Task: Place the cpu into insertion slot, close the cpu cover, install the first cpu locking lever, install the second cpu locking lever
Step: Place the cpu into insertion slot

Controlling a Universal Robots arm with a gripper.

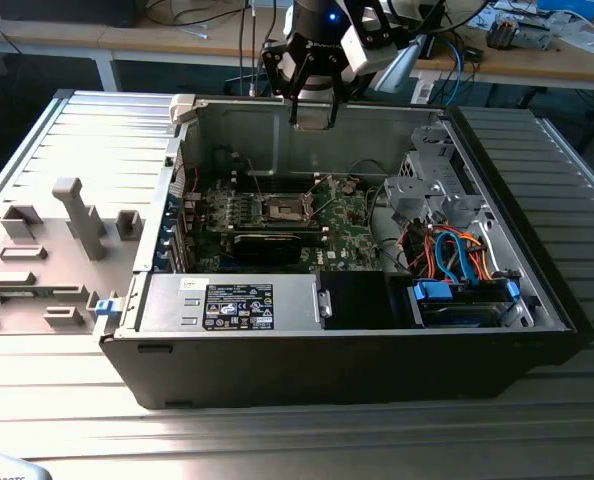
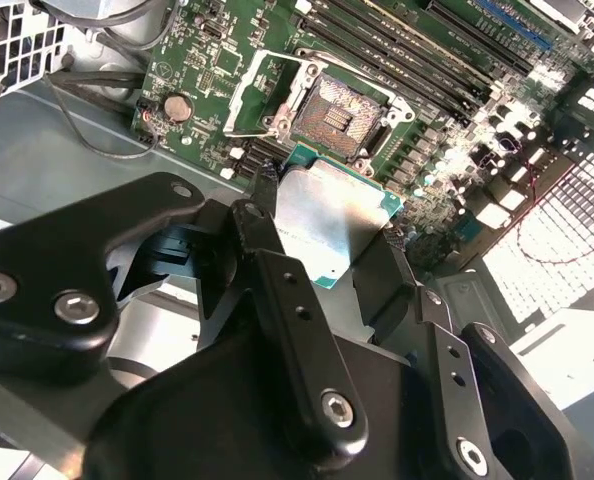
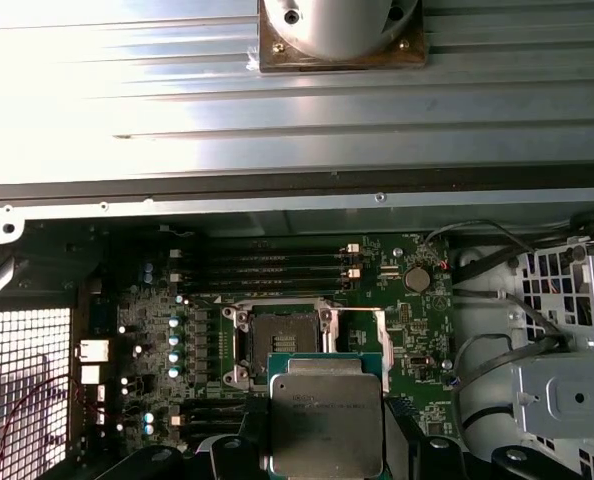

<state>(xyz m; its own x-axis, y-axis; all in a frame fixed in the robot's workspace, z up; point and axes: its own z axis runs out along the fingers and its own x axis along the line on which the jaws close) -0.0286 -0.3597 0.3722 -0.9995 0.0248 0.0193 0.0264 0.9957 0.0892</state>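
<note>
My gripper (image 1: 313, 112) hangs above the open computer case, near its back wall. In both wrist views it is shut on the cpu (image 2: 332, 225) (image 3: 325, 415), a flat silver-topped square chip with a green edge, clamped between the two black fingers (image 2: 269, 250). The insertion slot (image 1: 285, 208) (image 2: 339, 108) (image 3: 282, 335) lies below on the green motherboard, its dark centre uncovered. The cpu is well above it, not touching. The cpu cover (image 2: 243, 95) (image 3: 381, 340), a thin silvery frame, stands swung open beside the slot.
A black labelled power-supply box (image 1: 237, 303) fills the case's near side. A blue drive bay (image 1: 462, 300) and orange and blue cables (image 1: 447, 250) sit at the exterior view's right. Memory slots (image 3: 267, 265) run beside the socket. Grey fixtures (image 1: 77, 215) stand outside the case.
</note>
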